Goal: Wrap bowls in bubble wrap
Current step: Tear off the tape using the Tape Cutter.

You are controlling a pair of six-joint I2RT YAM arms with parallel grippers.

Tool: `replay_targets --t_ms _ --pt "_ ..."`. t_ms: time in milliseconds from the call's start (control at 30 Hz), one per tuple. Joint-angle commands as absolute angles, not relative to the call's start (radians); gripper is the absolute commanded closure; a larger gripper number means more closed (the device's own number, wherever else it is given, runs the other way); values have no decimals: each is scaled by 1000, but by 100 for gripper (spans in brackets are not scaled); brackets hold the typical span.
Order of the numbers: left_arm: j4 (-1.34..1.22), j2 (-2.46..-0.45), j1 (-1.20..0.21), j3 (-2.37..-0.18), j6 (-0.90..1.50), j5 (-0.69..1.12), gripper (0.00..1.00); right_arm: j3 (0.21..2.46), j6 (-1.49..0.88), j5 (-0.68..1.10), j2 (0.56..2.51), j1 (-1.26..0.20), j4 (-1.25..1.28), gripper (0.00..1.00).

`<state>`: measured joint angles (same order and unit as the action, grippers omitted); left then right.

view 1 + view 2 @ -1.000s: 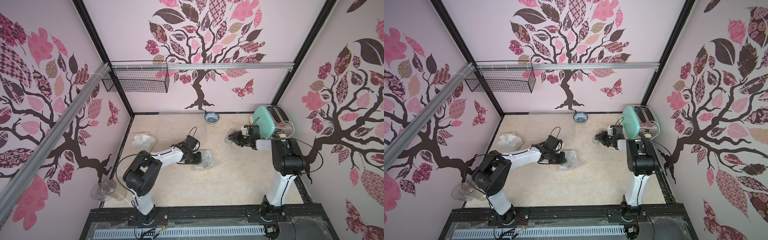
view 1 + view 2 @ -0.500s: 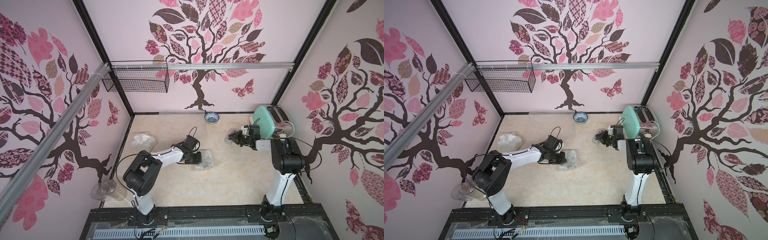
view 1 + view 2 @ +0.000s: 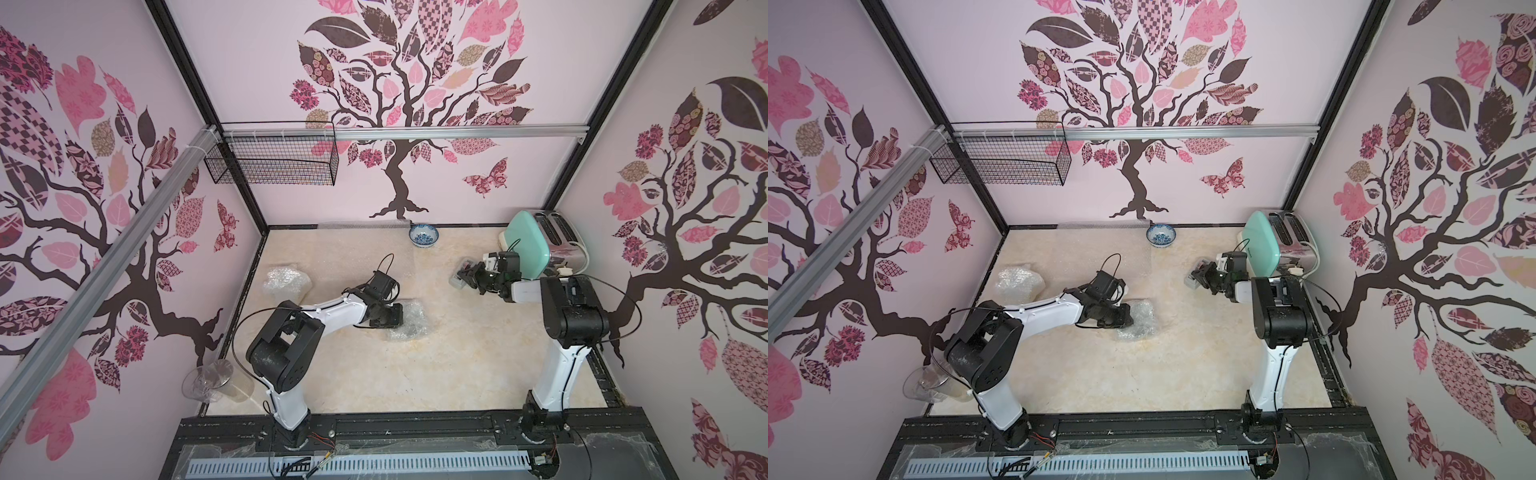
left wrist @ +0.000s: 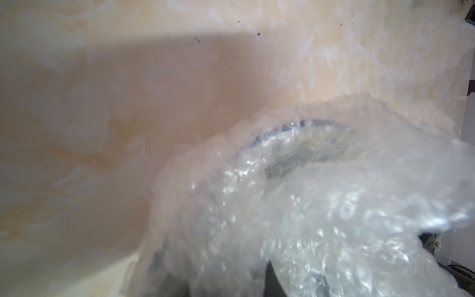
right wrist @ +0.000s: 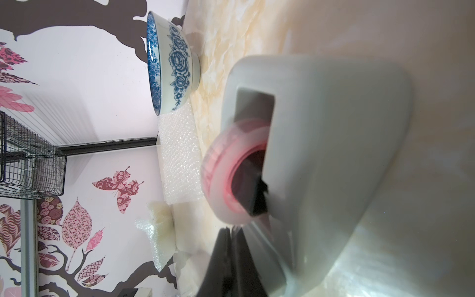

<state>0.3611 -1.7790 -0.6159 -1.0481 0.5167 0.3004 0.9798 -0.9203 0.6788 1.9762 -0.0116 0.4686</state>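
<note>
Plastic, clear and knobbly, is bunched over my left pincer (image 3: pixel 398 321). Its jaws are pressed together on a fold of the bubble wrap (image 4: pixel 321 210) that I have hold of. Through the film, the left wrist view shows a dark blue curve, the rim of the wrapped bowl (image 4: pixel 295 124); the rest of it is blurred. Bowl and wrap sit as one lump on the tabletop (image 3: pixel 436 374), well to the left of the toaster (image 3: pixel 550 245) and nearer to my base than it.

My right pincer (image 3: pixel 464 275) is closed all the way, its dark fingers side by side, right beside the low end of the tape dispenser (image 5: pixel 321 154). Whether a tape end lies between them I cannot tell. The dispenser is pale grey with a pink-cored tape roll (image 5: pixel 223 177) and stands just left of the toaster, close to its mint-green side.

Farther out, the bare bowl (image 3: pixel 423 236), blue and white with flowers painted on its outside, stands upright by the back wall, left of the toaster. A flat bubble wrap sheet (image 3: pixel 361 226) lies along the same wall, on the far side of that bowl from the toaster, one end right at the bowl. A second wrapped bundle (image 3: pixel 286 282) rests far to the left of the toaster, near the left wall. A black wire basket (image 3: pixel 274 160) hangs from the rail above that side.
</note>
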Motion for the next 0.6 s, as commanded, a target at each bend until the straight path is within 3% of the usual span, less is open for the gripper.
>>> replay_targets --t_ms 0,567 --pt "416 -1813 -618 -1033 501 278 89 963 -949 734 1939 -17 551 100" --pt "408 -1809 -618 -1028 494 291 90 878 -1062 779 1812 -22 649 100"
